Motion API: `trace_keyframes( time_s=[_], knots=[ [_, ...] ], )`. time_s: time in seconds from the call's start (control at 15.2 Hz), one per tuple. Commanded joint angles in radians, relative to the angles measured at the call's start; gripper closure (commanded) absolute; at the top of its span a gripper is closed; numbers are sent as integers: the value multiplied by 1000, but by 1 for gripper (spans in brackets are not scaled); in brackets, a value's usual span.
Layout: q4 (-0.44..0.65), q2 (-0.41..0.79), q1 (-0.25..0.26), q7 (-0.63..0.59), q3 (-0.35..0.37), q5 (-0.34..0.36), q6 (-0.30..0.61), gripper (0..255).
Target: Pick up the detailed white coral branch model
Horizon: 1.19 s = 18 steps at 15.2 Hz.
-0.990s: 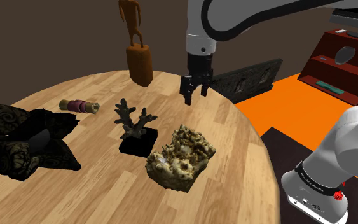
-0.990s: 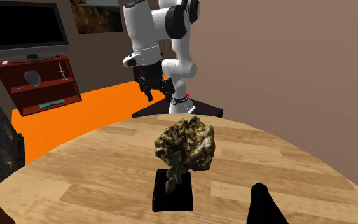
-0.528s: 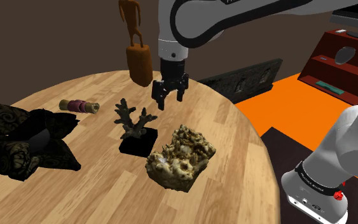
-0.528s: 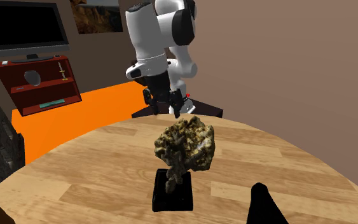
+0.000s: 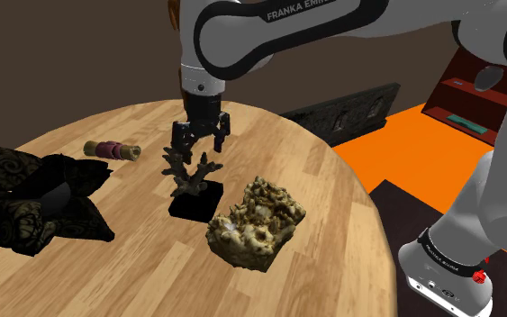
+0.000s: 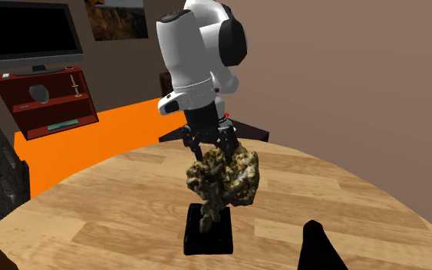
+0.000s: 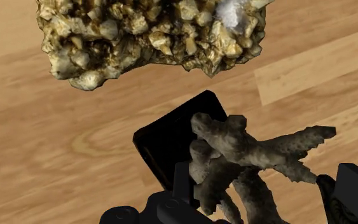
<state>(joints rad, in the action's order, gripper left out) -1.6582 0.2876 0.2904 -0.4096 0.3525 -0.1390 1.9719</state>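
Here's the all-black two-finger gripper (image 5: 200,135), pointing straight down over the grey-brown branching coral model (image 5: 188,171); the coral stands upright on its black square base (image 5: 193,205), near the middle of the round pale wooden table (image 5: 323,261). From the wrist, the gripper (image 7: 266,197) has its fingers spread wide, one either side of the coral (image 7: 247,159)'s upper branches; nothing clasped, and whether either finger grazes a branch I cannot tell. In the shoulder view a lumpy tan pitted rock (image 5: 256,221) sits at four o'clock of the coral, just beside the base; a small tan-and-purple roll (image 5: 112,149) lies at ten o'clock, a dark patterned cushion (image 5: 35,198) at nine. In the second exterior view the rock (image 6: 225,172) is behind the coral, gripper (image 6: 210,142) at its twelve o'clock.
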Motion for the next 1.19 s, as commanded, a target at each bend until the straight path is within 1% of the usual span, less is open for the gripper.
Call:
trace_keyframes(
  time_s=[0.0,0.33,0.46,0.53,1.12],
  knots=[
    [1,18,6,-5,1,3,21,0],
    [-43,35,8,4,0,5,81,0],
    [-48,37,8,5,-1,5,88,0],
    [-48,37,9,4,0,5,88,255],
    [-48,38,8,5,-1,5,88,255]
  ],
)
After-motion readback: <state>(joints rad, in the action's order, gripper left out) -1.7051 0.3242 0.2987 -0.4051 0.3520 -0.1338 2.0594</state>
